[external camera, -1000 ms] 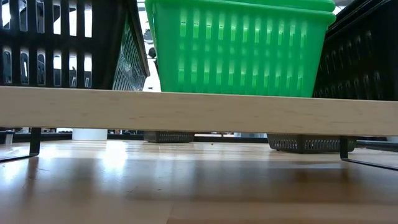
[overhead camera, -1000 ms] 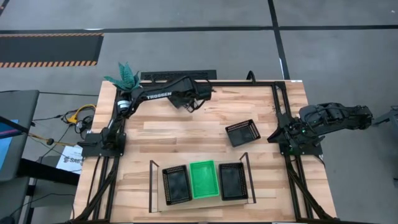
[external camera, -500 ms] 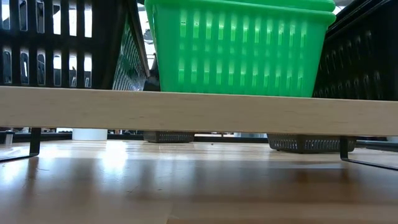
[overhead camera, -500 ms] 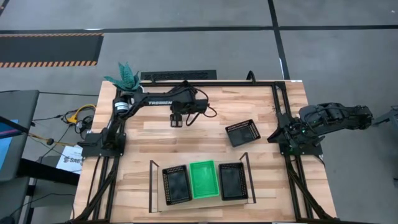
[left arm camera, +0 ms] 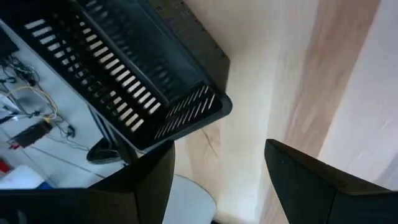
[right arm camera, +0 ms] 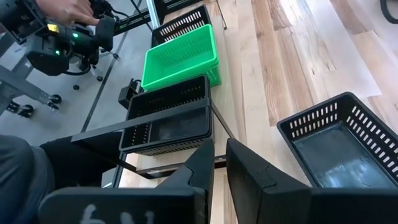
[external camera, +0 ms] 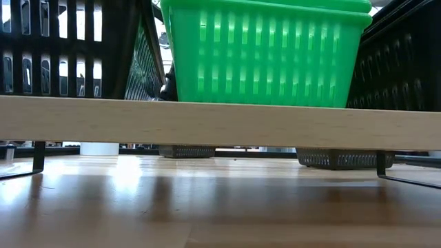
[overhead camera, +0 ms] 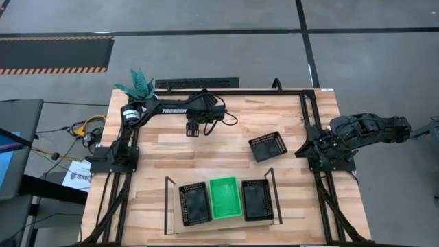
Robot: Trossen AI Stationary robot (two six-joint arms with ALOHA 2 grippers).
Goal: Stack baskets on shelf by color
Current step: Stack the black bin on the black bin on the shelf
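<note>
Since the earlier frame, the left gripper (overhead camera: 193,130) has been lowered over the table, fingers apart and empty. One black basket (overhead camera: 267,146) is left loose beside the shelf (overhead camera: 171,226); the right gripper (right arm camera: 219,163) is held nearly shut at the right edge.

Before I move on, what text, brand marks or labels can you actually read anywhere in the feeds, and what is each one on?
"TROSSEN": white letters on the left arm, high view.
White sheet of paper on the floor left of the table: dark print begins "SA", the rest too small to read.
White marks on the right gripper's body, right wrist view: not legible.
Baskets and shelf: no text seen.
</note>
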